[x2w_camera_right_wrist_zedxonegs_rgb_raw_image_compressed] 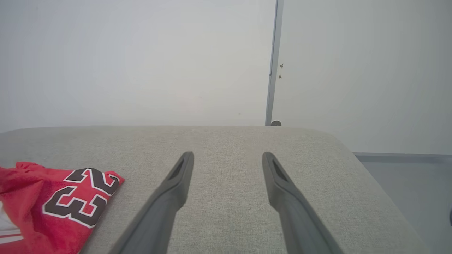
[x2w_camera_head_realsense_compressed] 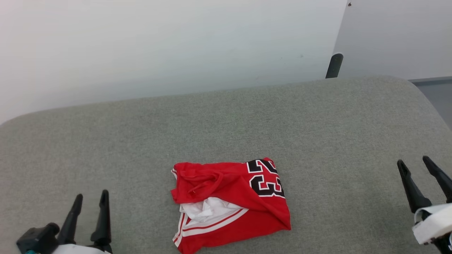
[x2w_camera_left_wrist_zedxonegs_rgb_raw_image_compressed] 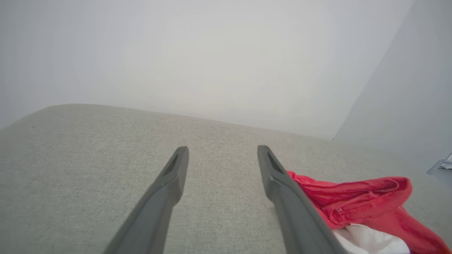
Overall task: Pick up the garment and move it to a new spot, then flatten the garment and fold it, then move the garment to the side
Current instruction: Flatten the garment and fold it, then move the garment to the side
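The garment (x2w_camera_head_realsense_compressed: 229, 203) is a red shirt with white parts, striped trim and a black number 23, lying roughly folded at the front middle of a grey padded surface (x2w_camera_head_realsense_compressed: 226, 123). My left gripper (x2w_camera_head_realsense_compressed: 90, 199) stands open at the lower left, well clear of the cloth, nothing between its fingers. At the lower right my right gripper (x2w_camera_head_realsense_compressed: 414, 164) is open and empty too. In the left wrist view the garment (x2w_camera_left_wrist_zedxonegs_rgb_raw_image_compressed: 363, 204) lies just right of the open left gripper (x2w_camera_left_wrist_zedxonegs_rgb_raw_image_compressed: 221, 151). From the right wrist, the garment (x2w_camera_right_wrist_zedxonegs_rgb_raw_image_compressed: 60, 204) sits at the lower left of the open right gripper (x2w_camera_right_wrist_zedxonegs_rgb_raw_image_compressed: 227, 157).
A pale wall (x2w_camera_head_realsense_compressed: 159, 46) rises behind the padded surface. A dark post (x2w_camera_head_realsense_compressed: 334, 65) stands at the back right beside a wall joint. Grey floor (x2w_camera_head_realsense_compressed: 438, 95) shows past the surface's rounded right edge.
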You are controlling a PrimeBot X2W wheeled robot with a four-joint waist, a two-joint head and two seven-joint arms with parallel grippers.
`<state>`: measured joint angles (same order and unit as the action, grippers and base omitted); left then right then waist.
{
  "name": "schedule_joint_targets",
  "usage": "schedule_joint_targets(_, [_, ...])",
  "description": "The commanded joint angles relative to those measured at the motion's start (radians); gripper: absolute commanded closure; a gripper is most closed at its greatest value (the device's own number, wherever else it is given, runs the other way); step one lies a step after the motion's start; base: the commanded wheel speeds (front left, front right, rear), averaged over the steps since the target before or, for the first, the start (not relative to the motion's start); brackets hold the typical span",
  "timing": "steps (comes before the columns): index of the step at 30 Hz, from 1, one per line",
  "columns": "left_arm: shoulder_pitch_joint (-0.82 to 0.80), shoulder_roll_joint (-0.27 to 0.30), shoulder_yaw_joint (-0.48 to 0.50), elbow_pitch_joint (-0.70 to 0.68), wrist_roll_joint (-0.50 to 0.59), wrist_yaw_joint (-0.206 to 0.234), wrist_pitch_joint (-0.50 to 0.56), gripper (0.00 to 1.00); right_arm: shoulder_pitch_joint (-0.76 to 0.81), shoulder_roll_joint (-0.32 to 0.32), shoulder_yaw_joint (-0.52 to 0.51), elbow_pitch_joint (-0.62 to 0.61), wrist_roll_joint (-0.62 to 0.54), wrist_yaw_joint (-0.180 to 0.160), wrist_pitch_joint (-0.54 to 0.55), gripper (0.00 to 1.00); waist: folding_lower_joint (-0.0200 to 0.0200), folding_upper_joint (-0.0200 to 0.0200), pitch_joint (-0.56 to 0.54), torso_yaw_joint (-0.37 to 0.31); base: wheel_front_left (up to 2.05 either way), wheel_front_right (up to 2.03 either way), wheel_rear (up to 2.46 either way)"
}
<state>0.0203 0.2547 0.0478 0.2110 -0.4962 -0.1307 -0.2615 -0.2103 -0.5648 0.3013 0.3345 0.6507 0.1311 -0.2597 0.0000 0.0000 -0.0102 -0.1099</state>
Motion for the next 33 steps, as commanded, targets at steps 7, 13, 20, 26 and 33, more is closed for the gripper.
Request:
schedule_joint_targets(7, [0.028,-0.008,0.05,-0.026,0.036,0.0,-0.003,0.0,0.091,0.036,-0.091,-0.045,-0.04,-0.001,-0.005,0.0,0.0,0.0,-0.009,0.01,0.0,0.0,0.0])
schedule_joint_targets(13, [0.035,-0.018,0.078,-0.041,0.055,0.0,-0.003,0.0,0.129,0.06,-0.13,-0.072,-0.072,-0.001,-0.005,0.0,0.0,0.0,-0.014,0.02,0.0,0.0,0.0])
schedule_joint_targets(20, [0.044,-0.028,0.09,-0.05,0.067,0.0,-0.003,0.0,0.153,0.078,-0.152,-0.092,-0.087,-0.001,0.004,0.0,0.0,0.0,-0.02,0.026,0.0,0.0,0.0])
schedule_joint_targets(26, [0.044,-0.029,0.087,-0.053,0.073,0.0,-0.003,0.0,0.155,0.084,-0.147,-0.102,-0.095,-0.001,0.021,0.0,0.0,0.0,-0.018,0.037,0.0,0.0,0.0])
schedule_joint_targets(33, [0.03,-0.022,0.075,-0.049,0.074,0.0,-0.003,0.0,0.119,0.088,-0.092,-0.109,-0.089,-0.001,0.058,0.0,0.0,0.0,-0.008,0.075,0.0,0.0,0.0])
